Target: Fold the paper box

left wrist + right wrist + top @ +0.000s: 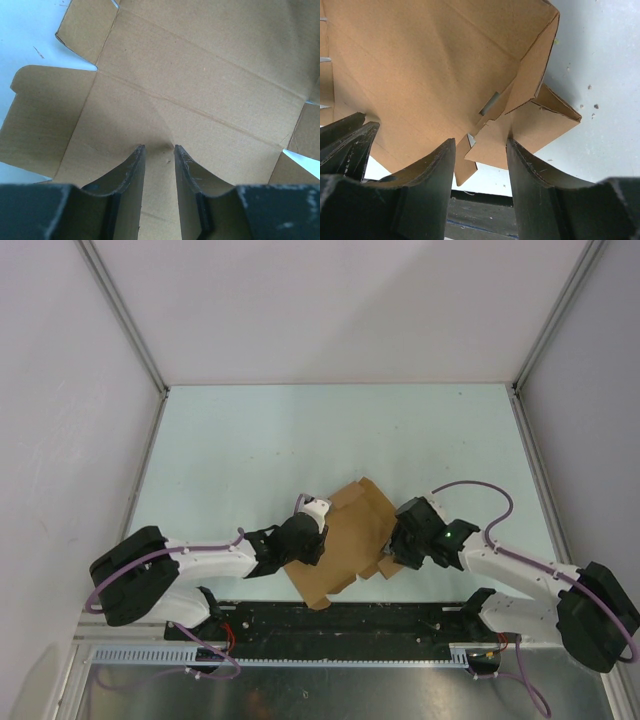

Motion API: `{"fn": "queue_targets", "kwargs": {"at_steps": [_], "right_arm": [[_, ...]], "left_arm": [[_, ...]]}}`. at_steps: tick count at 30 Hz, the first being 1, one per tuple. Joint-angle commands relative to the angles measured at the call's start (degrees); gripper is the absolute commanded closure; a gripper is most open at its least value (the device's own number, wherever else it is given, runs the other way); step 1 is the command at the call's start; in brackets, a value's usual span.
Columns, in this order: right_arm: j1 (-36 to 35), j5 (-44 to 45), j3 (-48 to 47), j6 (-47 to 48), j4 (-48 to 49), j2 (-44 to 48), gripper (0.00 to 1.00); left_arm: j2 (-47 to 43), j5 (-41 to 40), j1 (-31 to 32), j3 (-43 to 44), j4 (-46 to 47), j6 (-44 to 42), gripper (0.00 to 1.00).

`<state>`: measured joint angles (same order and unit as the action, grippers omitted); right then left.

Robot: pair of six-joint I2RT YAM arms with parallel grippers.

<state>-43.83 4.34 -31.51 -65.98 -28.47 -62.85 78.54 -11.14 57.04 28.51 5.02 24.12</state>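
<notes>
No word, label, brand, number or sign can be read in any of the three views. The paper box [345,540] shows only plain brown cardboard with crease lines and cut edges, with no print or sticker on the faces in view. The wrist views add no legible marking.

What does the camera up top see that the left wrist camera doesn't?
Only the top view shows the whole paper box, the table around it and the right gripper at its right edge. The left wrist view shows the crease lines pressed into the cardboard more clearly than the top view. Both show the brown box and the left gripper at it.
</notes>
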Motion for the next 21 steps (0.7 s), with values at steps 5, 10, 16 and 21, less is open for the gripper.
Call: {"fn": "queue_targets", "kwargs": {"at_steps": [5, 10, 16, 21], "right_arm": [[-0.29, 2.52, 0.13, 0.85, 1.40, -1.31, 0.49], [-0.29, 1.99, 0.22, 0.94, 1.40, -0.18, 0.49], [-0.02, 1.73, 0.13, 0.76, -2.73, 5.80, 0.49], [0.59, 2.69, 0.13, -2.39, -12.30, 11.86, 0.48]], "left_arm": [[0.65, 1.29, 0.36, 1.11, -0.18, 0.67, 0.66], [0.47, 1.12, 0.36, 0.93, -0.18, 0.67, 0.66], [0.65, 1.29, 0.36, 1.11, -0.18, 0.58, 0.66], [0.21, 1.47, 0.36, 1.37, -0.44, 0.58, 0.66]]}}
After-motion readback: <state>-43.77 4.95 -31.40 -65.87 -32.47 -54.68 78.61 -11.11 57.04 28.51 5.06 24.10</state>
